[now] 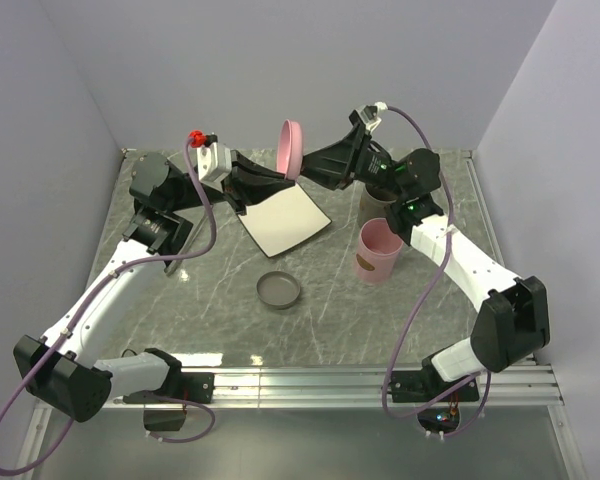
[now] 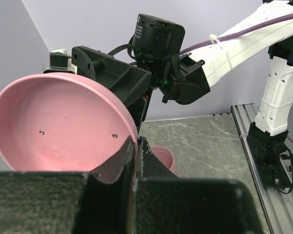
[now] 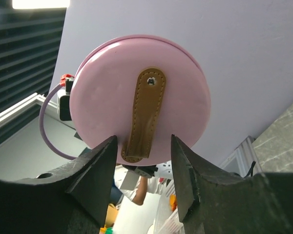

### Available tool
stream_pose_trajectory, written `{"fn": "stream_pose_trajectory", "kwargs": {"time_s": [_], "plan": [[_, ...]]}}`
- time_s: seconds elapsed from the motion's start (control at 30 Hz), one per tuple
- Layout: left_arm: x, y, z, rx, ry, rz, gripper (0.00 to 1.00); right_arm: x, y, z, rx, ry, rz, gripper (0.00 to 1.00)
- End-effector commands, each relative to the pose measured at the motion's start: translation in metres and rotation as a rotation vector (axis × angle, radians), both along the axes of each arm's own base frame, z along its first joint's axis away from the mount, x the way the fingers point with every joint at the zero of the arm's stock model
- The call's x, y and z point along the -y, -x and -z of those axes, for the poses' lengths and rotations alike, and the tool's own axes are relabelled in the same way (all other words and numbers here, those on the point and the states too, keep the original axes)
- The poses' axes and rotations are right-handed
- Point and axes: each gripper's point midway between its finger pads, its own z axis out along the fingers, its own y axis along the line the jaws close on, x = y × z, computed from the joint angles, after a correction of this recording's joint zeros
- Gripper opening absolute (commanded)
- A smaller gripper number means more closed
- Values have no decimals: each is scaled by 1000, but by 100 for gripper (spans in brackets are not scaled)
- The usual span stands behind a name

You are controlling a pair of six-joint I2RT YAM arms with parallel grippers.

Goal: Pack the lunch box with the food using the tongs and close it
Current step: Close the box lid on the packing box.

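The lunch box's round pink lid (image 1: 291,147) hangs on edge in the air above the back of the table. My left gripper (image 2: 137,140) is shut on the lid's rim (image 2: 58,126), its inner face toward that camera. My right gripper (image 3: 144,141) faces the lid's outer side (image 3: 139,97). Its jaws stand open on either side of the brown leather strap (image 3: 145,114), tips close to the pink face. The pink cylindrical lunch box (image 1: 377,250) stands open on the table right of centre, also seen below the lid (image 2: 163,157). The food is out of view, and the tongs lie on the table at the left, partly hidden by the left arm.
A white square plate (image 1: 285,220) lies bare under the lid. A small round grey dish (image 1: 279,290) sits at the table's middle front. A darker cup (image 1: 373,203) stands behind the lunch box, partly hidden by the right arm. An aluminium rail (image 1: 360,378) runs along the near edge.
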Motion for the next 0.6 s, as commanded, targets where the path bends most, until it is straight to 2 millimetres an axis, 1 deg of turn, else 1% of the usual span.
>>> {"fn": "stream_pose_trajectory", "kwargs": {"time_s": [0.0,0.2,0.4,0.43,0.5,0.57], "plan": [[0,4,-13,68,16,10,0,7,28,-38,98,-54,-27,54],[1,7,-12,59,14,32,0,11,32,-43,63,-104,-55,49],[5,7,-10,52,7,37,0,13,36,-46,51,-114,-68,40],[5,7,-9,48,6,41,0,13,38,-46,50,-113,-73,35],[7,7,-10,48,6,46,0,14,40,-46,46,-111,-76,31],[8,7,-10,47,4,50,0,14,39,-46,48,-110,-76,21]]}}
